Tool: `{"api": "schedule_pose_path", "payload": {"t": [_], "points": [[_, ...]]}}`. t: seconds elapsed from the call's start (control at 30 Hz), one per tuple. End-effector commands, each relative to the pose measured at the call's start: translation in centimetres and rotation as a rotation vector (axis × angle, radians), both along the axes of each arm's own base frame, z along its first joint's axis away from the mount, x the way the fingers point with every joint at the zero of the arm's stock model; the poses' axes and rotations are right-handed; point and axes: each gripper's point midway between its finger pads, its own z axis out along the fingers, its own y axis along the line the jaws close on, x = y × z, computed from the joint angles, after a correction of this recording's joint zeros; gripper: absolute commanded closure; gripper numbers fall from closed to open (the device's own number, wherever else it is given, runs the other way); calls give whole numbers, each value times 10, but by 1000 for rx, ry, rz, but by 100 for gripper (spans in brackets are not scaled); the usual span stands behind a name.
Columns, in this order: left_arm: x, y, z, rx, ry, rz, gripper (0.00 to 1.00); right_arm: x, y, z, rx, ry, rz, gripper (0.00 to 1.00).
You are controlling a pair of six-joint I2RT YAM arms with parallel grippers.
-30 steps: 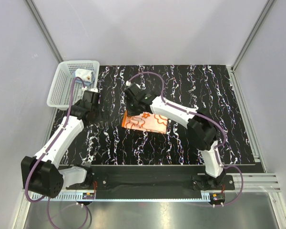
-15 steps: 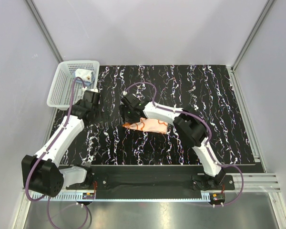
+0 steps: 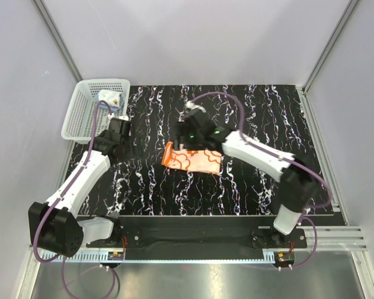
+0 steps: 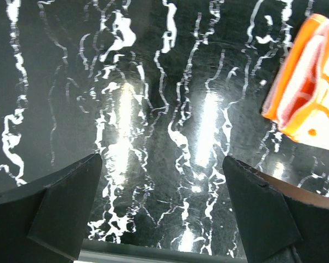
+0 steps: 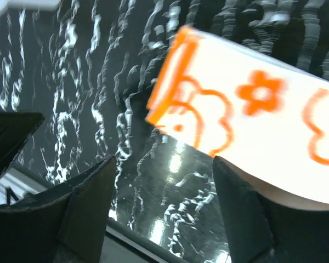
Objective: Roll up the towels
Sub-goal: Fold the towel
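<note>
Now the right gripper has let go of the orange towel, fingers apart. Left gripper sits left, fingers apart.

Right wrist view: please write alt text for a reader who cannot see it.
A folded towel, white with orange flower print and an orange edge, lies on a black table with white marbling. At the bottom the right gripper is open, with only table between its two dark fingers.
</note>
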Motion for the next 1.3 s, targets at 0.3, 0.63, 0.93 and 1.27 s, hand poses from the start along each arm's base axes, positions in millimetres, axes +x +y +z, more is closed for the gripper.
{"api": "schedule_pose_path", "payload": {"t": [0.3, 0.63, 0.93, 1.27], "points": [[30, -85, -6, -139, 56, -133, 1, -5, -100, -97, -32, 217, -241, 37], [69, -140, -40, -181, 83, -201, 5, -36, -123, -156, -121, 325, -264, 40], [85, -176, -60, -216, 74, -301, 20, -57, -131, -178, -127, 383, -256, 39], [93, -177, -89, -164, 120, -306, 70, -65, -133, -187, -126, 410, -252, 39]]}}
